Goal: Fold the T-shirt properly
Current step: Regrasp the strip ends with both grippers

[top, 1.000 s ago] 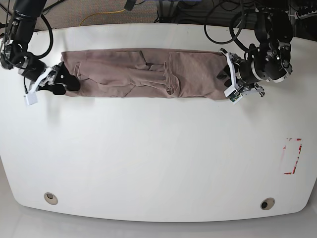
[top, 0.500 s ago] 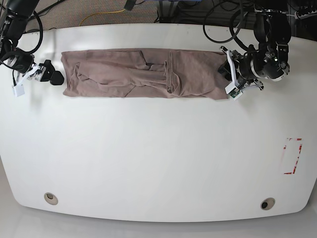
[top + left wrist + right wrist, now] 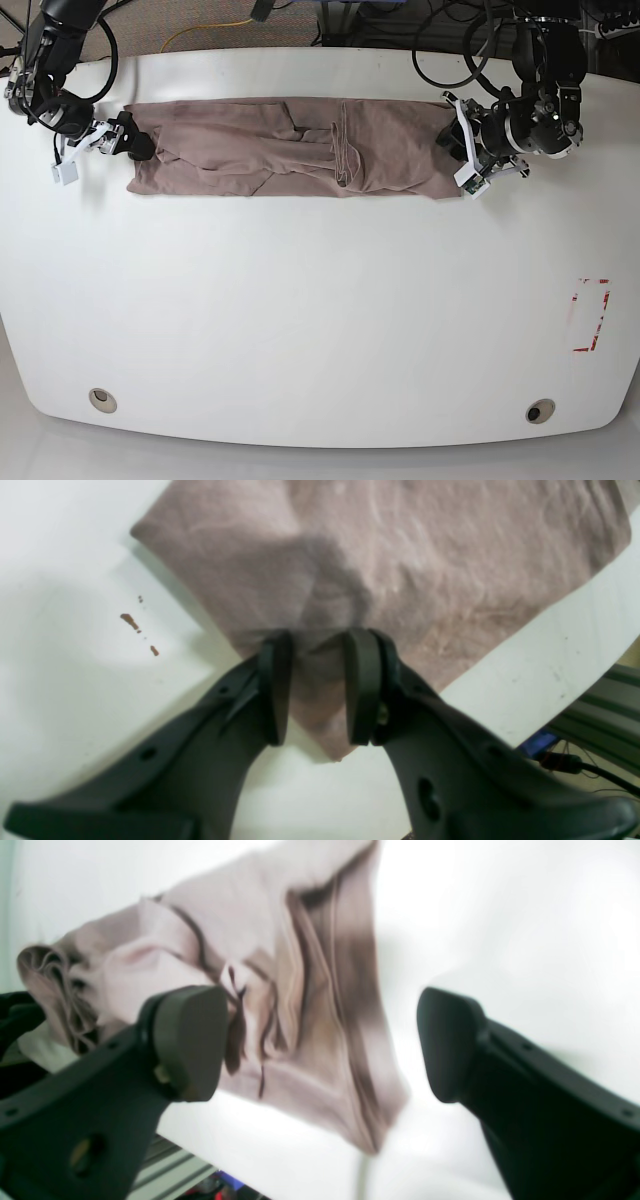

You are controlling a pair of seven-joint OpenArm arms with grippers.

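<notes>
The mauve-brown T-shirt (image 3: pixel 300 150) lies as a long, creased band across the back of the white table (image 3: pixel 320 300). At its right end my left gripper (image 3: pixel 462 152) is above the cloth. In the left wrist view its fingers (image 3: pixel 275 690) are partly closed above the T-shirt (image 3: pixel 400 555) near a corner. My right gripper (image 3: pixel 128 146) is at the shirt's left end, jaws wide open. In the blurred right wrist view the right gripper (image 3: pixel 317 1045) straddles the rumpled T-shirt (image 3: pixel 310 965), and nothing is gripped.
A red-outlined rectangle (image 3: pixel 590 315) is marked near the table's right edge. Two round holes (image 3: pixel 102 400) (image 3: pixel 540 411) sit near the front edge. Cables lie behind the table. Small red-brown specks (image 3: pixel 130 621) mark the tabletop beside the left gripper.
The right gripper drew left off the shirt, then came back to its left end, a little farther back. The left gripper shifted slightly toward the back, still above the right end.
</notes>
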